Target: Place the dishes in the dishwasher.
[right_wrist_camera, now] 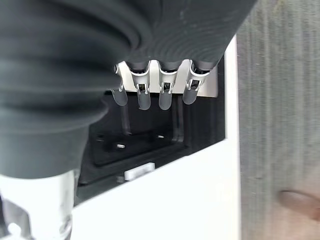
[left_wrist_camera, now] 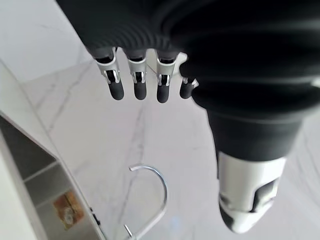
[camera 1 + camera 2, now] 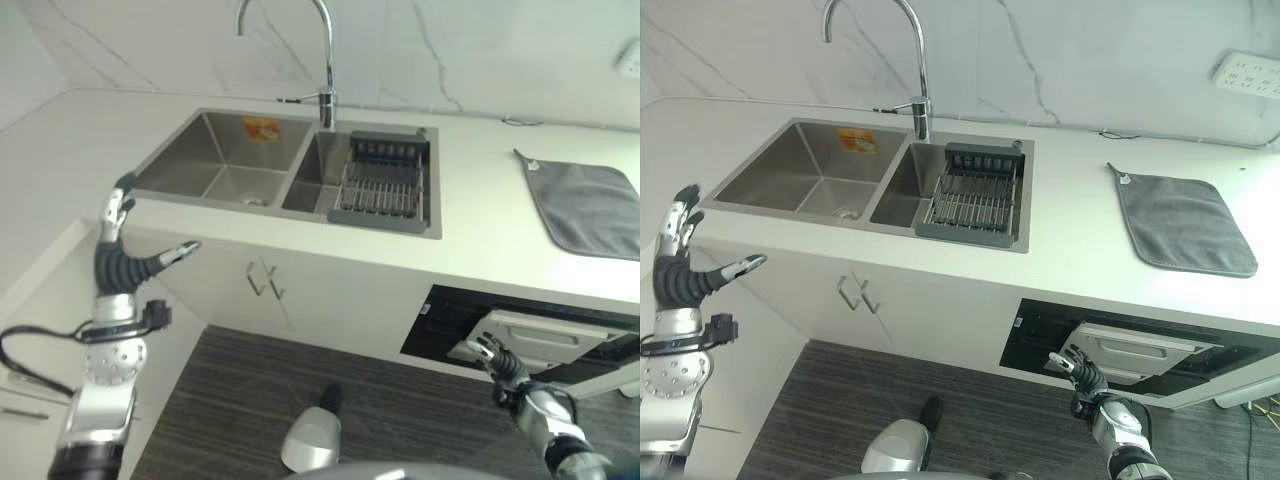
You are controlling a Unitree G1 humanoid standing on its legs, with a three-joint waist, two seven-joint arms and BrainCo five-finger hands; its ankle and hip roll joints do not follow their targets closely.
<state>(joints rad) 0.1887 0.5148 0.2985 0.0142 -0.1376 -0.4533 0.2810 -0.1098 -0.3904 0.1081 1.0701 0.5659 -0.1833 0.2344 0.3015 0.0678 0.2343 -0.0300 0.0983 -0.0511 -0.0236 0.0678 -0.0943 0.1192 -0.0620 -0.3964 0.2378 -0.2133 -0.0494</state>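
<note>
Down at the lower right, the right hand [image 3: 1083,372] reaches with straight, relaxed fingers toward the open black dishwasher compartment [image 3: 520,335] under the white countertop [image 3: 480,215], its fingertips just at the pale pulled-out front and holding nothing. Over by the counter's left corner, the left hand [image 3: 120,250] is raised with fingers and thumb spread, also empty. A dark grey slatted dish rack [image 3: 382,185] sits in the right basin of the stainless steel double sink [image 3: 225,160], no dishes visible in it, and a grey cloth mat [image 3: 1180,225] lies flat on the counter to the right.
</note>
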